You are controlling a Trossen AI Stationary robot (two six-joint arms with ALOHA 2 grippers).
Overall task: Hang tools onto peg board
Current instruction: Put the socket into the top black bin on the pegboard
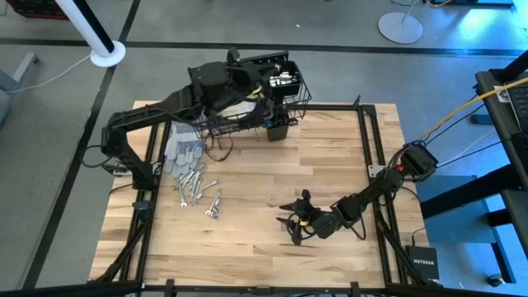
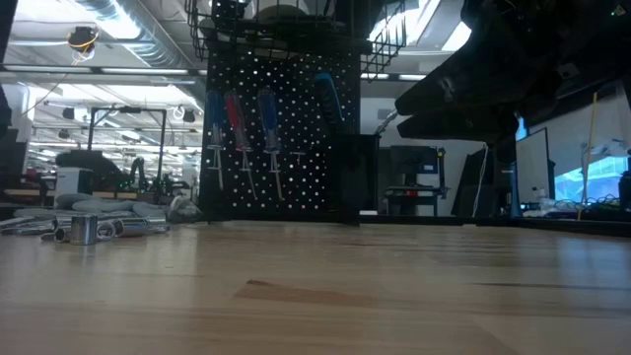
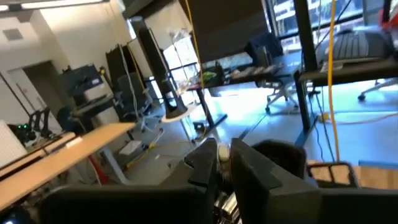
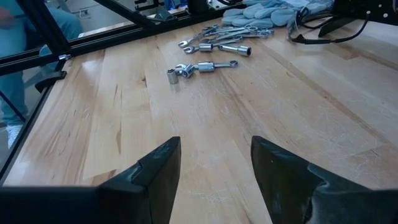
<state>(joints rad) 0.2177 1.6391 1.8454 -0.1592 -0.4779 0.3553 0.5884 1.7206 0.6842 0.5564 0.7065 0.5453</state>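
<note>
Worktop (image 1: 272,206) of pale wood planks carried every item, with the black peg board (image 2: 281,138) standing upright at its far edge as the landmark. On the peg board's face hung four screwdrivers (image 2: 242,123), two blue-handled, one red-handled, and a fourth blue one set higher to the right. A black wire basket (image 1: 289,82) was attached at the top of the peg board, and a black square cup (image 1: 277,130) sat at its foot.

The left arm reached up over the top of the peg board, its left end effector (image 3: 222,163) above the wire basket. Its fingers (image 3: 202,165) stood close together with a narrow gap, and a small silvery metal piece could be seen between them.

To the left of the peg board, on the worktop, lay grey fabric gloves (image 1: 183,151). Just in front of the gloves lay a loose cluster of silver wrenches and sockets (image 1: 198,190), touching one another in places.

The right arm waited well in front of the peg board, low over the worktop near its front right area. The right end effector (image 4: 214,171) was partly open and empty, pointing toward the cluster of wrenches and sockets.
</note>
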